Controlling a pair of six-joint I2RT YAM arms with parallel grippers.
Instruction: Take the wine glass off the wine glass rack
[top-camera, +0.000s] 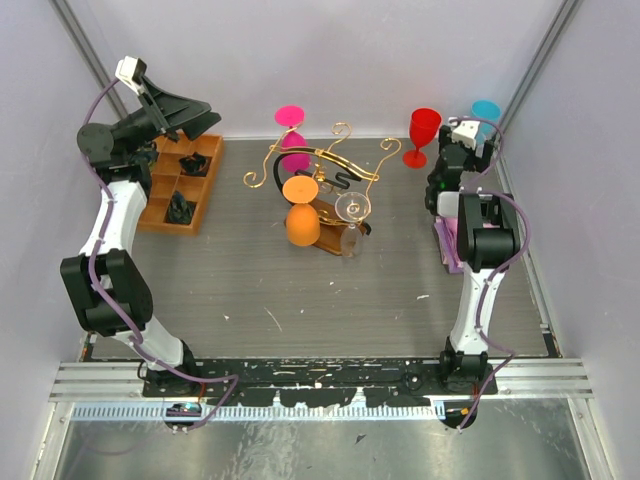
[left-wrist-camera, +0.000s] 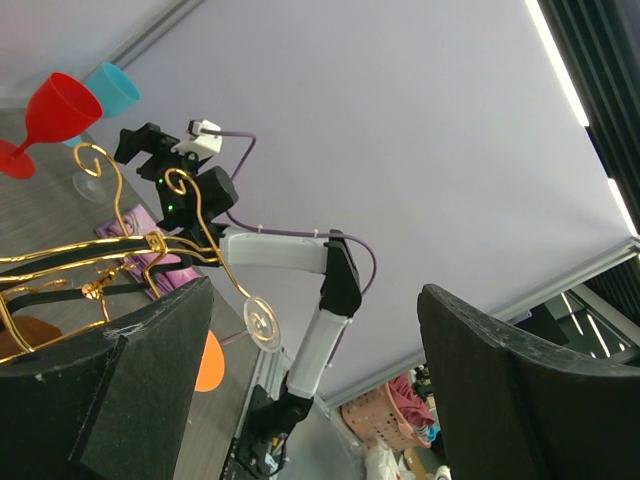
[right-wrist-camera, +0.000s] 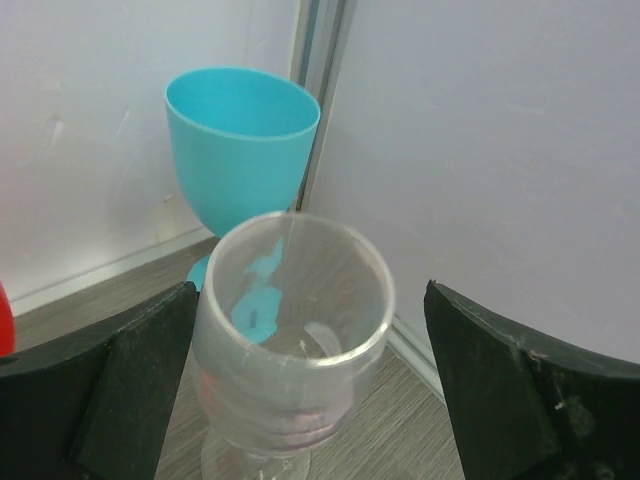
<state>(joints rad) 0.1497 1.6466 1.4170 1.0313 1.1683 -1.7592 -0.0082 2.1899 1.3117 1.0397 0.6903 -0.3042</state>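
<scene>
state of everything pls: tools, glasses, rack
left tool: open, empty
free clear glass: upright on the table
right tool: open, around the free clear glass
wine glass rack: upright, three glasses hung
orange glass: hung upside down on rack
pink glass: hung upside down on rack
racked clear glass: hung upside down
red glass: upright on table
blue glass: upright on table

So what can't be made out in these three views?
- Top view: the clear glass inside the right gripper is hidden under the right arm.
- Right wrist view: its foot is cut off by the bottom edge; whether the gripper touches it is unclear.
- Top view: the purple item is mostly covered by the right arm.
- Top view: the dark pieces in the wooden tray are too small to identify.
</scene>
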